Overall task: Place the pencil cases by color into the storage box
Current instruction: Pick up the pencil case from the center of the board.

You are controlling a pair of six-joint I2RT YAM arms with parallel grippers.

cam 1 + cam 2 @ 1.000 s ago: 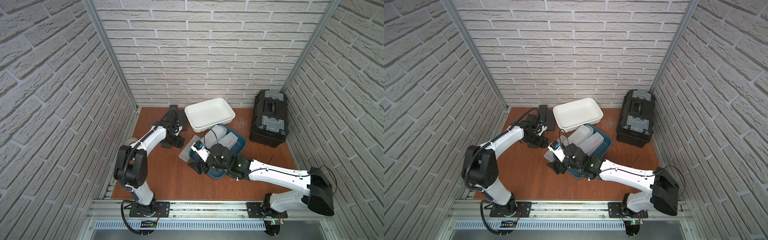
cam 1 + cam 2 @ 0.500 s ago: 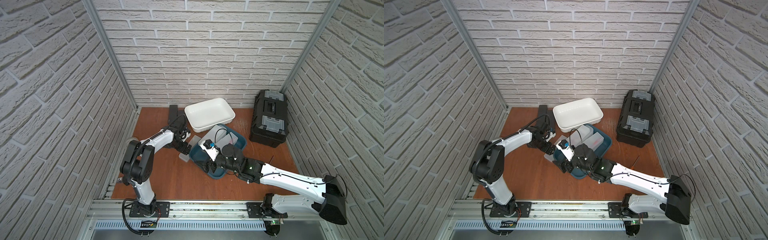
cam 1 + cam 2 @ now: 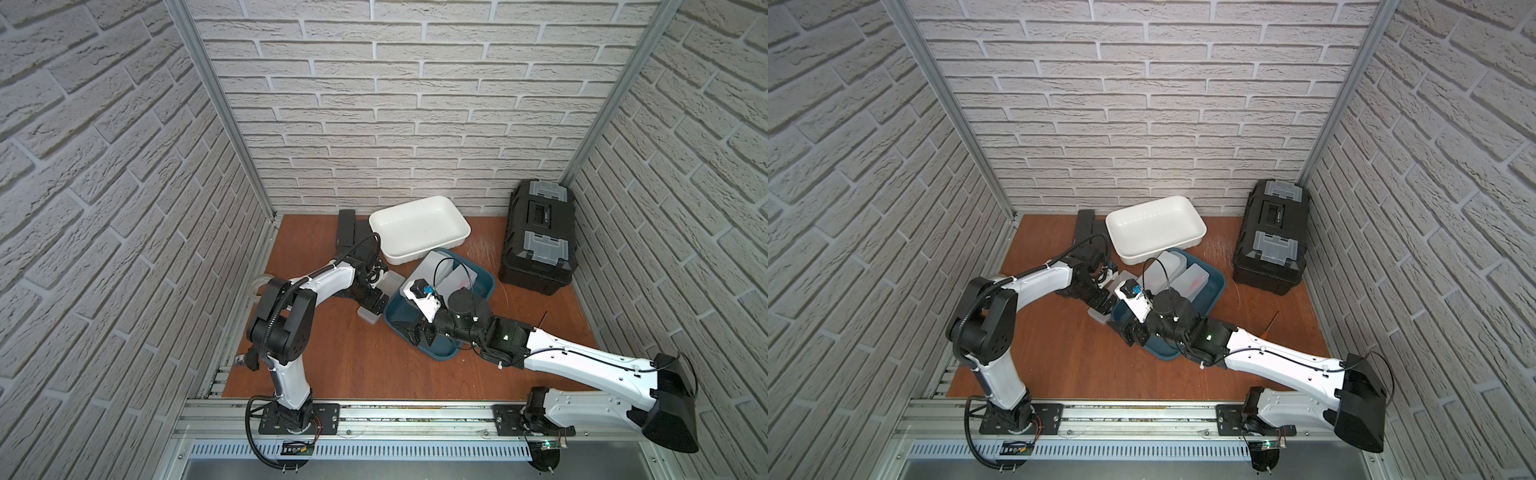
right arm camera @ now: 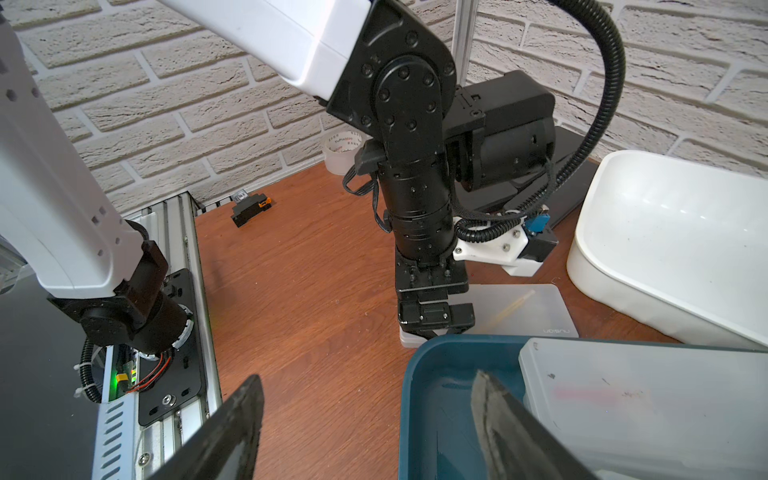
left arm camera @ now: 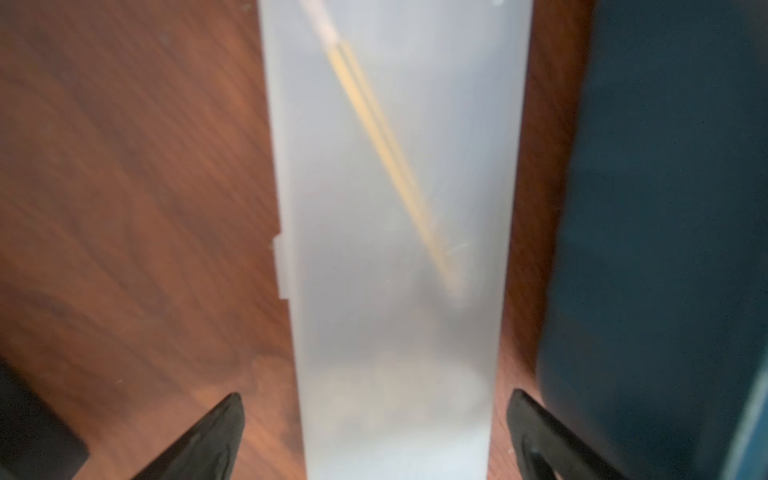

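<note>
Spread wide with the left gripper [image 5: 376, 392] over a frosted pencil case [image 5: 395, 208] — one tip on either side, neither touching. Flat on the table [image 3: 353, 365], mid-frame in both top views, just left of the blue storage box [image 3: 436, 355]. Inside the box, towards its upper right, more frosted cases [image 3: 451, 274]. Parted too with the right gripper [image 4: 365, 376], well above the box — nothing pinched.

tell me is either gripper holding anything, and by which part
Nothing is held: left gripper stands open astride the frosted pencil case; right gripper open too.
</note>
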